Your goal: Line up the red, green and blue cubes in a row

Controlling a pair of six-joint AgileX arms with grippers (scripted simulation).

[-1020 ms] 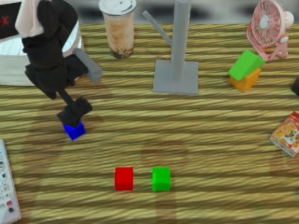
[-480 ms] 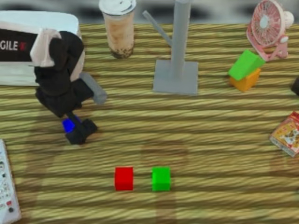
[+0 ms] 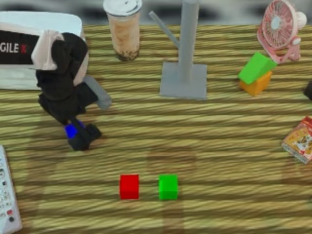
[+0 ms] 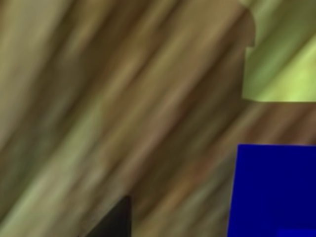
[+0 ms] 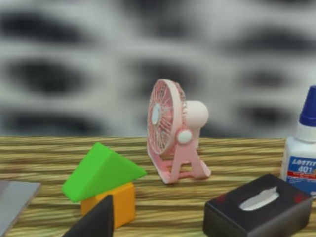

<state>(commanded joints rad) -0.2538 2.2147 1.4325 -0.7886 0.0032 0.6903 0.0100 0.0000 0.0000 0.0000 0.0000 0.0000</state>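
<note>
- Tool on my left arm (image 3: 80, 136), seen from the top view, sits low over the left part of the counter (image 3: 219, 146) with its fingers open around the blue cube (image 3: 71, 130); only a sliver of blue shows between the dark finger parts. The red cube (image 3: 129, 186) and the green cube (image 3: 168, 187) sit side by side nearer the front middle, a small gap between them, well apart from the blue one. A cup (image 3: 123, 27), a grey stand (image 3: 184, 73), a pink fan (image 3: 282, 27) and a light-green block (image 3: 256, 67) resting on an orange block (image 3: 256, 84) stand along the back.
- Left wrist view: the blue cube (image 4: 274, 190) fills one corner, close to the camera, above the striped counter, with a dark fingertip (image 4: 111, 222) at the edge.
- Right wrist view: the fan (image 5: 173, 131), the light-green block (image 5: 101, 170), a black tissue box (image 5: 259, 210) and a glue bottle (image 5: 303, 143). My right arm is parked at the right edge; whether its tool is wide or narrow I cannot tell.
</note>
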